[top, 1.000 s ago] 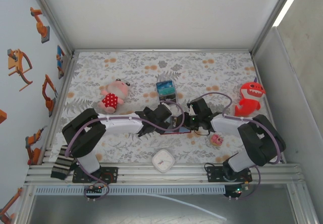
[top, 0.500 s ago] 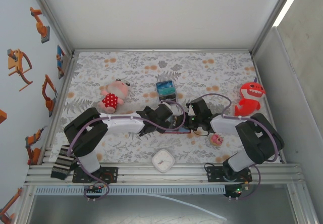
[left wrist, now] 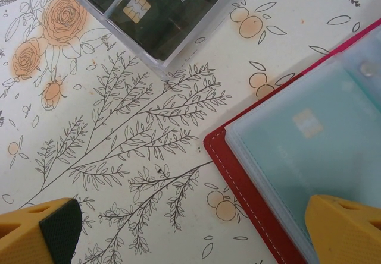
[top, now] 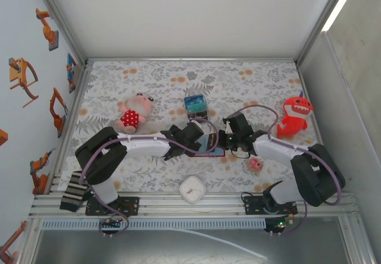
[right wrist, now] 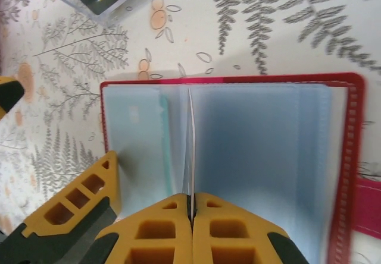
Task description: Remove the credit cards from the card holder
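Note:
The dark-red card holder (right wrist: 342,157) lies open on the floral cloth, its blue-grey pockets facing up. My right gripper (right wrist: 191,195) is shut on a thin leaf (right wrist: 190,139) standing upright at the fold; whether it is a sleeve or a card I cannot tell. A teal credit card (right wrist: 143,145) sits in the left pocket. My left gripper (left wrist: 193,231) stands wide open over the holder's corner (left wrist: 250,181), with one finger (left wrist: 345,228) on the pocket above that teal card (left wrist: 309,133). In the top view, both grippers, left (top: 201,140) and right (top: 221,142), meet at the holder (top: 214,151).
A clear plastic box (top: 195,105) holding dark cards sits just beyond the holder (left wrist: 161,8). A pink plush (top: 134,114) lies at the left and a red shark toy (top: 294,115) at the right. Near the front are a white clock (top: 193,189) and a small pink toy (top: 256,165).
My right gripper has closed onto the thin leaf, and its arm has stretched out, the elbow swinging right. The left arm has stayed put.

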Tool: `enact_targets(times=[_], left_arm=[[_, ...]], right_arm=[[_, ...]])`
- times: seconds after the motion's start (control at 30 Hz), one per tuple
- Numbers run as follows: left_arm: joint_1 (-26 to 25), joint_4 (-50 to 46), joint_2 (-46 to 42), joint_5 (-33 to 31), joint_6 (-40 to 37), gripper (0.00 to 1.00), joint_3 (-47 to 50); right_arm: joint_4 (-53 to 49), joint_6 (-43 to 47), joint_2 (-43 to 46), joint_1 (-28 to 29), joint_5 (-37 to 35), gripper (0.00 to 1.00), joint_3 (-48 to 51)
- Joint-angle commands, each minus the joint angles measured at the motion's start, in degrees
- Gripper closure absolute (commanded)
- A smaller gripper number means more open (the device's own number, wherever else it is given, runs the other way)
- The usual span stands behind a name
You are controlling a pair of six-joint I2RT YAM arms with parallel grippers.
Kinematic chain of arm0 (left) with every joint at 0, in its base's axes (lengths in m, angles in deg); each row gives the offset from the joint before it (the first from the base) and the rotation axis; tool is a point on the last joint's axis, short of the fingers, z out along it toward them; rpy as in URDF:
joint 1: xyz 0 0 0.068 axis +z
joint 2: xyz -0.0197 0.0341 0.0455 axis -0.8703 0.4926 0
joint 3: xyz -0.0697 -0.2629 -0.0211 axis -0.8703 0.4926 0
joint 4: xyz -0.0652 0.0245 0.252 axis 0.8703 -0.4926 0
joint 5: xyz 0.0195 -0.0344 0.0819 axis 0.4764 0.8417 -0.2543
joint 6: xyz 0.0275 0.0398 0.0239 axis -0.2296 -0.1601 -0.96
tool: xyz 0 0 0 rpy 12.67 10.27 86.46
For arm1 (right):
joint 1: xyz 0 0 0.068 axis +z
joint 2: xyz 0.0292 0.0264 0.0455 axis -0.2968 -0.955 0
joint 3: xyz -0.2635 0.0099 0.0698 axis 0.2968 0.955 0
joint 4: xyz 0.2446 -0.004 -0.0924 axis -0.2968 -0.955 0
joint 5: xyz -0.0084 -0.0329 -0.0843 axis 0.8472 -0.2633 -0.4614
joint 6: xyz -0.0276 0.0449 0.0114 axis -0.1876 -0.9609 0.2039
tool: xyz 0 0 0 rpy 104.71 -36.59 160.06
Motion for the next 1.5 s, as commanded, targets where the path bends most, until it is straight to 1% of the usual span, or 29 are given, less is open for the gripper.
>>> enact_targets(times=[0.0,0.1,0.17,0.3,0.37,0.67,0.87,1.0,1.07,1.2,1.27,1.47], left_arm=[[-0.1,-3.8,-1.5,0.3,-1.6,0.03,1.3],[0.0,-3.4,-3.1,0.7,-1.4,0.03,1.6],[0.5,-2.4,-4.6,2.0,-0.7,0.03,2.3],[3.6,1.3,-10.0,7.4,2.8,0.03,5.5],[5.0,3.3,-13.2,9.8,3.7,0.03,7.4],[9.8,8.6,-25.4,16.2,3.8,0.03,11.8],[13.4,11.8,-29.2,23.5,2.0,0.03,13.1],[16.2,13.8,-30.2,31.4,0.7,0.03,13.8],[18.0,14.3,-30.0,37.0,-0.2,0.01,13.8],[21.8,15.3,-29.4,46.9,-0.5,0.10,13.4],[23.1,14.5,-28.9,50.1,-1.2,0.14,12.5],[23.4,8.6,-26.2,57.3,-7.4,0.27,8.4]], right_arm=[[-7.3,3.7,1.8,-0.3,-4.5,1.00,-2.0],[-8.1,5.0,2.8,-0.3,-4.7,1.00,-2.4],[-8.0,5.6,3.3,-0.3,-4.9,1.00,-2.5],[-6.4,7.2,4.1,-0.3,-3.9,1.00,-2.5],[-5.3,8.3,4.4,-0.3,-2.6,1.00,-2.8],[-2.2,16.6,6.3,0.1,5.0,1.00,-5.2],[-3.2,21.9,5.8,1.0,10.2,1.00,-8.9],[-4.5,24.5,4.5,2.1,13.5,1.00,-11.5],[-5.0,25.5,3.8,2.8,14.9,1.00,-12.6],[-6.5,27.5,2.2,3.6,17.4,1.00,-14.8],[-8.0,28.7,1.4,4.1,18.2,1.00,-16.1],[-10.4,31.4,-0.1,4.9,21.5,1.00,-19.0]])
